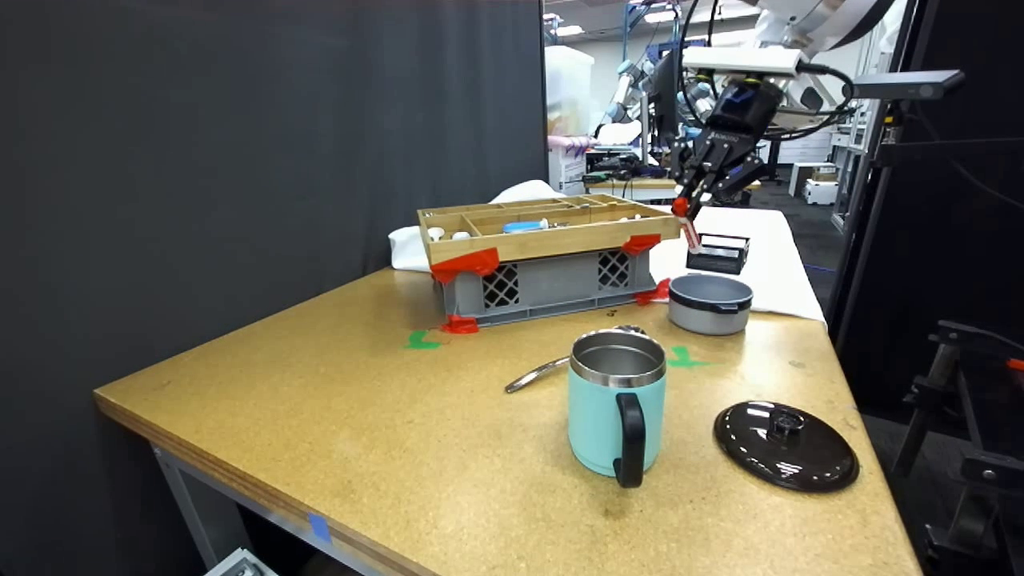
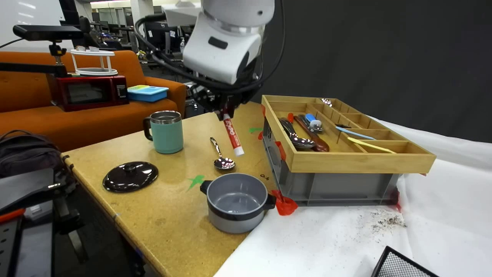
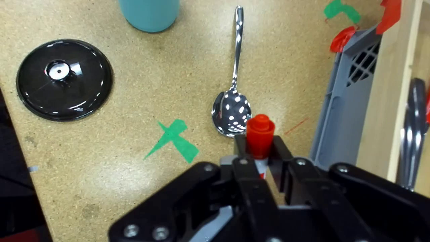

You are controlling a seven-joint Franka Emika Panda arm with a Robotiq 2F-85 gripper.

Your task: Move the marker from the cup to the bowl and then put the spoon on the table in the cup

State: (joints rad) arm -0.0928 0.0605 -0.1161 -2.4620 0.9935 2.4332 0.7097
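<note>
The marker (image 2: 232,134), red and white, is held in the air, tilted, with its red cap uppermost and white end down. My gripper (image 3: 259,148) is shut on it near the cap; both also show in an exterior view (image 1: 690,232). The grey bowl (image 1: 710,322) stands on the table (image 2: 177,219) below the marker; I cannot tell if the marker is directly over it. The bowl cannot be made out in the wrist view. The teal cup (image 2: 169,134) stands upright. The silver spoon (image 3: 237,50) lies on the table between cup and bowl, in both exterior views.
A black round lid (image 2: 130,177) lies near the table edge. A wooden tray (image 1: 552,240) with utensils sits on a grey crate (image 1: 552,280) beside the spoon and bowl. A black mesh holder (image 2: 399,265) stands on the white sheet (image 2: 338,231).
</note>
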